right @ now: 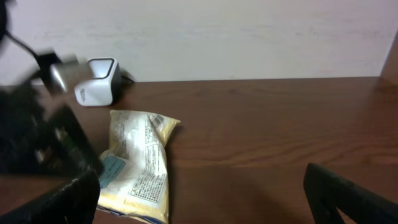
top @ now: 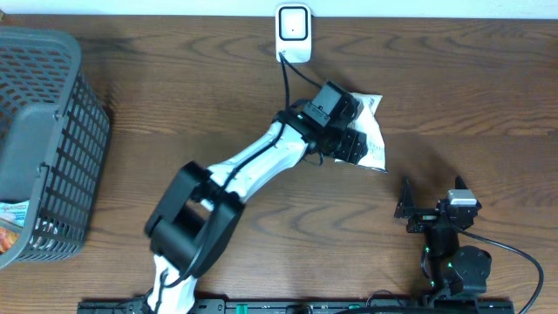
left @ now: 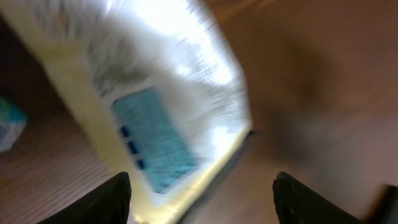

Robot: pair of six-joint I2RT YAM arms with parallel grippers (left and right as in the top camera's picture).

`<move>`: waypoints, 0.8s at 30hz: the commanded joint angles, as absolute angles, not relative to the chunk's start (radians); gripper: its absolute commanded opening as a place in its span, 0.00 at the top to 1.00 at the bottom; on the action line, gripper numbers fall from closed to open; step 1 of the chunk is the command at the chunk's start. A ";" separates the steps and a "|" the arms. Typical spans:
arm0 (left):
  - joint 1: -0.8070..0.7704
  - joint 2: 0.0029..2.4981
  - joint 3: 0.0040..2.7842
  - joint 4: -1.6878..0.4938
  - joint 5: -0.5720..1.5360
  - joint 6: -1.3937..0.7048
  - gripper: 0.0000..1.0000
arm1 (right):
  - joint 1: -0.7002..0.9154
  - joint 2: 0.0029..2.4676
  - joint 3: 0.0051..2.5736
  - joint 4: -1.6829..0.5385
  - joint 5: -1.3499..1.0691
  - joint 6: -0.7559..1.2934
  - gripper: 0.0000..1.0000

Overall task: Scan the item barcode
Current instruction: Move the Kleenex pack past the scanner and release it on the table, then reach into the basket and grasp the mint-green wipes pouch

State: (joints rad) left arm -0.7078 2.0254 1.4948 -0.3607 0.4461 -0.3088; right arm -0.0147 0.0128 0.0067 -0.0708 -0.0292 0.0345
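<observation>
Beneath the left end effector (top: 353,141), a snack packet (top: 375,139), half hidden.

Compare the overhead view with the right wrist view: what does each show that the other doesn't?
Only overhead: the dark mesh basket at the table's left end, and the right arm. Only right wrist: the blue patch on the snack packet's face. Both: the pale wall, the white scanner, that packet lying near it, and the left arm over the packet.
</observation>
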 commanded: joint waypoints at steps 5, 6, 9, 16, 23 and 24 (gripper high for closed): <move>-0.669 1.702 1.528 -0.327 0.473 -0.211 0.27 | -0.019 0.012 0.006 -0.075 -0.026 0.045 0.01; -0.655 1.663 1.528 -0.329 0.435 -0.202 0.28 | -0.019 0.012 0.006 -0.075 -0.026 0.045 0.01; -0.596 1.537 1.528 -0.342 0.294 -0.172 0.27 | -0.019 0.012 0.006 -0.075 -0.026 0.044 0.01; -0.338 1.288 1.528 -0.382 -0.098 -0.173 0.13 | -0.019 0.012 0.006 -0.075 -0.026 0.045 0.01; 0.087 1.184 1.527 -0.437 -0.290 -0.173 0.09 | -0.019 0.012 0.006 -0.075 -0.026 0.045 0.01; 0.144 1.184 1.527 -0.450 -0.290 -0.178 0.09 | -0.019 0.012 0.006 -0.075 -0.026 0.045 0.01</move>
State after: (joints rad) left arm 0.0128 1.1858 1.5055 -0.4290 -0.1806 -0.1822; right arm -0.0147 0.0128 0.0067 -0.0708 -0.0292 0.0345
